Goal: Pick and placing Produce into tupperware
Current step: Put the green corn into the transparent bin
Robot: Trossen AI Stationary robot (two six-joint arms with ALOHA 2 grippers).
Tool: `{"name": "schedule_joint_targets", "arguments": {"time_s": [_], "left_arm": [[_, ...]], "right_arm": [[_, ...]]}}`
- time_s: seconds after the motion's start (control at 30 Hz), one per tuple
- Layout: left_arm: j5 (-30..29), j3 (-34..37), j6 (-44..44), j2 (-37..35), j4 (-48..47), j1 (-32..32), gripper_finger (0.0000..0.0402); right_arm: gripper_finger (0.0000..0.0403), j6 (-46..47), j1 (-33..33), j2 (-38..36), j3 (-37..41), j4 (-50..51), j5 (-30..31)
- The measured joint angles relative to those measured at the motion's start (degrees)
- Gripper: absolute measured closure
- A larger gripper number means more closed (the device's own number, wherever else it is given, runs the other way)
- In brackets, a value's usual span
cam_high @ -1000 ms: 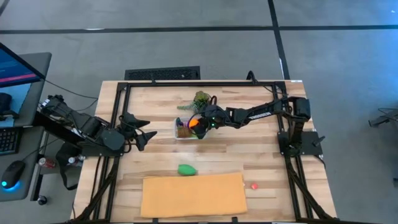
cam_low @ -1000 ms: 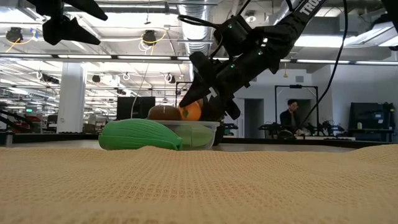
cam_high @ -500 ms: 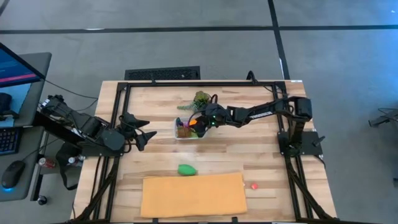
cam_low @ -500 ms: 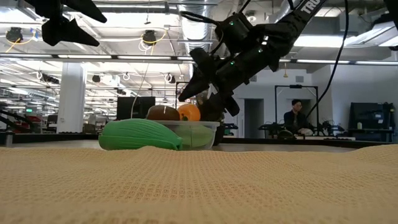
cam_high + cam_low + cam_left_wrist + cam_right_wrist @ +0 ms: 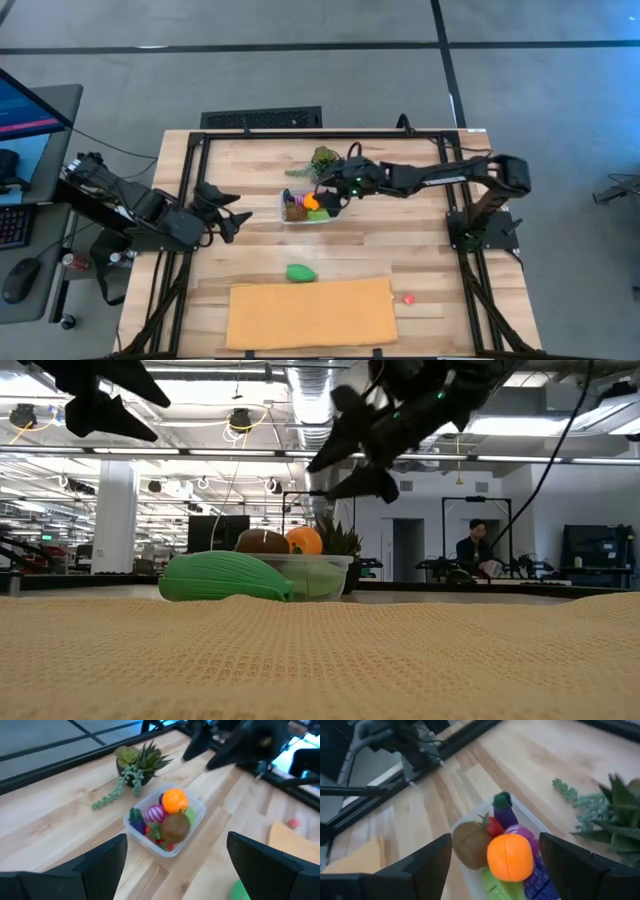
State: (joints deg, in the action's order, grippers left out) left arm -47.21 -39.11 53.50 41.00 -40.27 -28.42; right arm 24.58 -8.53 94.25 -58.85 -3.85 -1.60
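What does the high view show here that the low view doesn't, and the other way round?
Only the high view: the small red piece on the bare wood beside the tan sheet, and the whole table. Only the low view: a person in the room behind. Both: the tupperware with the orange piece on top, the green piece lying outside it, and the right gripper open above the tub.

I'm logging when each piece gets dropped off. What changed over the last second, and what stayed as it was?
The right gripper, which held the orange piece over the tupperware, has let it go into the tub and lifted away, jaws open and empty. The left gripper stayed open in place. The green piece, small red piece and tan sheet did not move.
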Motion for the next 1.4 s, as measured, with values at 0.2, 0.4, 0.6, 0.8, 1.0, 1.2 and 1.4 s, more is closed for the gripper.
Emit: {"name": "schedule_joint_targets", "arguments": {"time_s": [0.2,0.4,0.6,0.8,1.0,1.2,1.4], "left_arm": [[-1.3,0.0,0.3,5.1,-1.4,0.0,0.007],[-0.7,0.0,0.2,11.7,-1.5,0.0,0.007],[2.0,0.0,1.2,16.5,0.1,0.0,0.007],[4.6,0.0,-0.1,18.3,1.8,0.0,0.007],[8.5,0.0,-4.9,18.2,7.6,0.0,0.007],[13.4,0.0,-13.6,18.3,16.3,0.0,0.007],[18.1,-0.1,-22.6,21.6,24.7,0.4,0.007]], "right_arm": [[0.0109,-3.2,2.0,-8.6,0.0,7.8,-0.1],[0.0109,-5.0,5.4,-17.4,0.0,20.8,-0.1],[0.0109,-0.9,10.3,-24.3,0.0,34.3,-0.1],[0.0109,7.0,16.6,-29.0,0.0,45.2,0.0],[0.0109,15.8,24.0,-31.2,0.0,52.3,0.4],[0.0109,23.1,32.1,-31.7,0.0,57.4,3.6],[0.0111,30.0,39.5,-31.7,0.0,61.6,10.1]]}}
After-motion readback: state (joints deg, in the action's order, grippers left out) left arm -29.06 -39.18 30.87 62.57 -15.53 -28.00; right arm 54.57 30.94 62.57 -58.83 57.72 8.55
